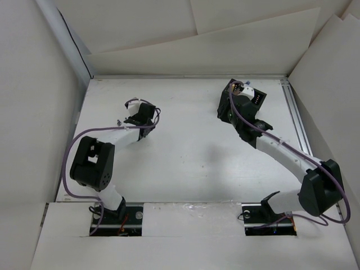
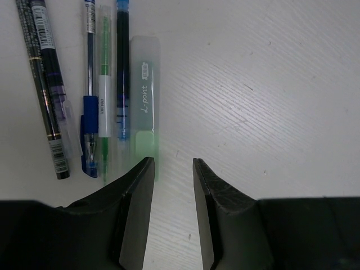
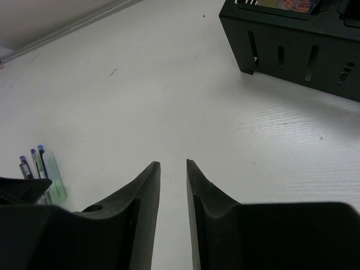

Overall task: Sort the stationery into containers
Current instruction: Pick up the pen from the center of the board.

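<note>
Several pens lie side by side in the left wrist view: two black ones (image 2: 45, 90), a blue-grip pen (image 2: 89, 95), a green pen (image 2: 104, 95), a dark blue pen (image 2: 122, 73) and a pale green translucent case (image 2: 145, 95). My left gripper (image 2: 171, 164) is open and empty, its left fingertip at the case's near end. The pens also show far off in the right wrist view (image 3: 44, 171). The black container (image 3: 292, 45) stands at the upper right there. My right gripper (image 3: 173, 163) is slightly open, empty, over bare table. From above, the container (image 1: 256, 98) sits behind my right gripper (image 1: 228, 109).
White walls enclose the table on three sides. A metal rail (image 1: 298, 129) runs along the right edge. My left gripper (image 1: 138, 117) covers most of the pens in the top view. White table lies between the two arms.
</note>
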Tool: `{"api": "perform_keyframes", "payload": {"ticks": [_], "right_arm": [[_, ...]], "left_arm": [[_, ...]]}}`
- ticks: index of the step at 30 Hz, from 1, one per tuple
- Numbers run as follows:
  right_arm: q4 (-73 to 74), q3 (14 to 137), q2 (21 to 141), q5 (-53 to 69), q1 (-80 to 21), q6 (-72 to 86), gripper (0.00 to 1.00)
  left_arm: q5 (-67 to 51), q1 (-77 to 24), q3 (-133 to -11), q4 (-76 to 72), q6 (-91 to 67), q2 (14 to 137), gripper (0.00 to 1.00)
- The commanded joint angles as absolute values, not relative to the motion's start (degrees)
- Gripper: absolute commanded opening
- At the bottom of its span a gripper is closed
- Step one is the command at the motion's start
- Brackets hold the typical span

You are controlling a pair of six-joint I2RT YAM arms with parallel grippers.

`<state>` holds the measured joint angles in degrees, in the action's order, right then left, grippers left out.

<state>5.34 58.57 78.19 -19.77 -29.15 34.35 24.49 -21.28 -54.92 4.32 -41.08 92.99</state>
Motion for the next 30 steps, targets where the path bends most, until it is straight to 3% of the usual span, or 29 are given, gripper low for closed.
{"api": "perform_keyframes", "payload": {"ticks": [1,10,30], "right_arm": [[2.0,57.8,76.9,-17.0,-27.6,34.7,0.32],[1.5,56.8,76.4,-13.9,-26.3,35.2,0.38],[1.0,56.8,76.9,-12.8,-26.3,35.2,0.39]], "left_arm": [[24.6,-21.4,-58.0,5.4,-41.7,94.9,0.3],[27.8,-21.4,-57.3,6.5,-42.2,96.2,0.3],[29.7,-21.4,-52.0,3.0,-43.9,93.6,0.32]]}}
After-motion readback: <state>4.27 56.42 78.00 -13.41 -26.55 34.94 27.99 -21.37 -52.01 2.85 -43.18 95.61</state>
